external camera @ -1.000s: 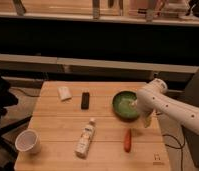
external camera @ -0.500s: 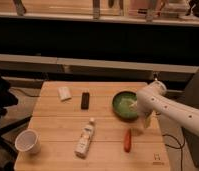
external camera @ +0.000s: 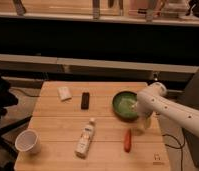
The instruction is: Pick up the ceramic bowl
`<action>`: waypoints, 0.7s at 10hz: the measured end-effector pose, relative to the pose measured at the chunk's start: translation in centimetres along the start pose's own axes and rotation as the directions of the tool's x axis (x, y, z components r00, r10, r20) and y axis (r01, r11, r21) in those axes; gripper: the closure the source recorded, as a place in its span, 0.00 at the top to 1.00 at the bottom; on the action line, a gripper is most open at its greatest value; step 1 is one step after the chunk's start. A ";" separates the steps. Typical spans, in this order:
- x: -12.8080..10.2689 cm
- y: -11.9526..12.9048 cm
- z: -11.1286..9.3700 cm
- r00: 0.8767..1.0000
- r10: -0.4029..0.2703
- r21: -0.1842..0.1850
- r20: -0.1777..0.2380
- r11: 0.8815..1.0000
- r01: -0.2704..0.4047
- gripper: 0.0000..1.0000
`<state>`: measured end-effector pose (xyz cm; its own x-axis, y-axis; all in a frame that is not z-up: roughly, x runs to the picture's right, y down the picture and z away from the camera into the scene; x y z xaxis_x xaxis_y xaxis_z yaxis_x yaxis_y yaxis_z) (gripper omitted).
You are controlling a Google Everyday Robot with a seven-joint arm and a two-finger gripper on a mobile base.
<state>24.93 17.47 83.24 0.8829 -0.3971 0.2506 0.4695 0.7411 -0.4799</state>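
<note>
The ceramic bowl (external camera: 124,105) is round, shallow and green, with a darker rim and a paler inside. It sits on the wooden table (external camera: 58,125) at the right. My white arm reaches in from the right, and its gripper (external camera: 144,121) hangs just to the right of the bowl, low over the table by the bowl's right rim. The arm's wrist covers part of that rim.
A red-orange carrot-like object (external camera: 127,140) lies in front of the bowl. A white bottle (external camera: 85,138) lies mid-table. A white paper cup (external camera: 27,141) stands front left. A black bar (external camera: 85,100) and a white packet (external camera: 64,93) lie at the back. A black chair (external camera: 0,107) stands left.
</note>
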 end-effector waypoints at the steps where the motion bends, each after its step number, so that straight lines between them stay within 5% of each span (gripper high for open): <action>1: 0.0 0.0 0.0 1.000 0.000 0.000 0.002 1.000 0.000 0.80; 7: 0.4 0.4 0.5 1.000 -0.004 -0.006 0.004 1.000 0.004 0.80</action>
<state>25.51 17.83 83.55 0.8811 -0.3976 0.2562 0.4730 0.7361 -0.4842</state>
